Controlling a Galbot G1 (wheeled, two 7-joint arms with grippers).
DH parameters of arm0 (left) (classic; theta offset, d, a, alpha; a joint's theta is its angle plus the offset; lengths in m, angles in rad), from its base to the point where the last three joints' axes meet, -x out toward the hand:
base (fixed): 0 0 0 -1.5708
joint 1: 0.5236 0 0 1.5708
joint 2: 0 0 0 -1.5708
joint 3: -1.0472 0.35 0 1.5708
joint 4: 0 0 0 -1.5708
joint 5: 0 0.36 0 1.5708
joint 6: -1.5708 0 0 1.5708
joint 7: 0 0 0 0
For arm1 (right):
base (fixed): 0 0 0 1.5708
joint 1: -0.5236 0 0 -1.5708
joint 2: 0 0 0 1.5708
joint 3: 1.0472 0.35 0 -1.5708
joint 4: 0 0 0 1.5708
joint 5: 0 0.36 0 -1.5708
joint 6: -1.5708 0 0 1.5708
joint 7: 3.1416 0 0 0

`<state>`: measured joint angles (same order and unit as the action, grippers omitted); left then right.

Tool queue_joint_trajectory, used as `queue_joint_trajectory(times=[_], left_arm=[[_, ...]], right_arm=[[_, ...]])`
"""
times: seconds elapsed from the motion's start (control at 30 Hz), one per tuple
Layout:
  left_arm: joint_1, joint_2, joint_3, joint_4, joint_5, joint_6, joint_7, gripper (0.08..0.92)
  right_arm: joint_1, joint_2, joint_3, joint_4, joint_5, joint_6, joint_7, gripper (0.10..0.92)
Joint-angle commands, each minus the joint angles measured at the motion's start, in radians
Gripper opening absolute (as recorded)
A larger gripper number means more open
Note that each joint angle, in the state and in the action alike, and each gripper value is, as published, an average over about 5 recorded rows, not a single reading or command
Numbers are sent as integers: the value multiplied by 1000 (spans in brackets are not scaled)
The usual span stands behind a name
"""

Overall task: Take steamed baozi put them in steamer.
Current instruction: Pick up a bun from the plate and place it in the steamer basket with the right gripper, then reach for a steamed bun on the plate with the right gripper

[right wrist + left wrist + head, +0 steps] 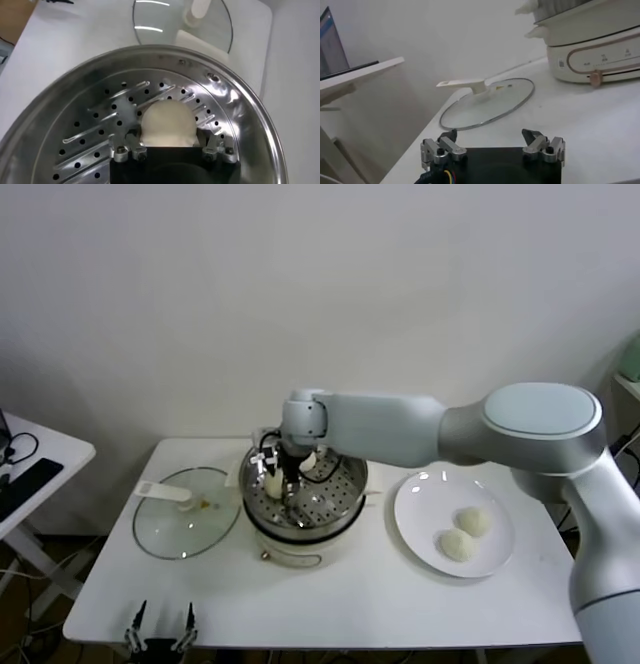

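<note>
head view: the right pincer [287, 482] is down inside the steamer [345, 506], which sits mid-tabletop [330, 604] between the glass lid [186, 512] and the white plate [420, 524]. a baozi in the basket [273, 484] shows pale beside the fingers. two more baozi, plate bun one [474, 521] and plate bun two [457, 545], lie touching each other on the plate. a fourth is not made out from here. the left pincer [160, 630] is parked at the near edge of the tabletop, well apart from the work.

left wrist view: the left pincer [493, 145] stands released, fingers spread with nothing between them. the glass lid [490, 102] lies flat ahead; the cooker base [600, 55] rises beyond it.

right wrist view: the right pincer [173, 150] is open around the baozi [167, 125], which sits on the perforated floor [100, 130].

judgement: this is the grasping step, roughly half the task. it is best done by setting the fingers either side of the bun before closing, gripping gently, then lifting straight up clear of the rim [250, 110].

the bun is smooth, domed, cream-white, soft-looking, likely to dent under pressure.
</note>
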<state>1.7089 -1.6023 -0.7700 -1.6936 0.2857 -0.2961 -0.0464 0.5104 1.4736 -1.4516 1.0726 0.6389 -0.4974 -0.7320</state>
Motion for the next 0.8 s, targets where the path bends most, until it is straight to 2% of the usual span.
queue_joint_trajectory(times=[0.03, 0.2, 0.4, 0.6, 0.8], left_arm=[[2, 2, -2, -1, 0, -1, -1, 823], [9, 2, -5, -7, 0, -1, -1, 823], [15, 2, -7, -15, 3, 1, -1, 823], [21, 1, -5, -17, 8, 3, -1, 823], [21, 0, -1, -13, 16, 3, 0, 823]], right_arm=[[-25, 6, 10, -16, -21, 9, 11, 748], [80, -36, -16, 40, 83, 44, -50, 815], [264, -149, -72, 125, 227, 104, -177, 822], [370, -328, -140, 212, 226, 161, -281, 823], [424, -528, -238, 291, 152, 219, -336, 823]])
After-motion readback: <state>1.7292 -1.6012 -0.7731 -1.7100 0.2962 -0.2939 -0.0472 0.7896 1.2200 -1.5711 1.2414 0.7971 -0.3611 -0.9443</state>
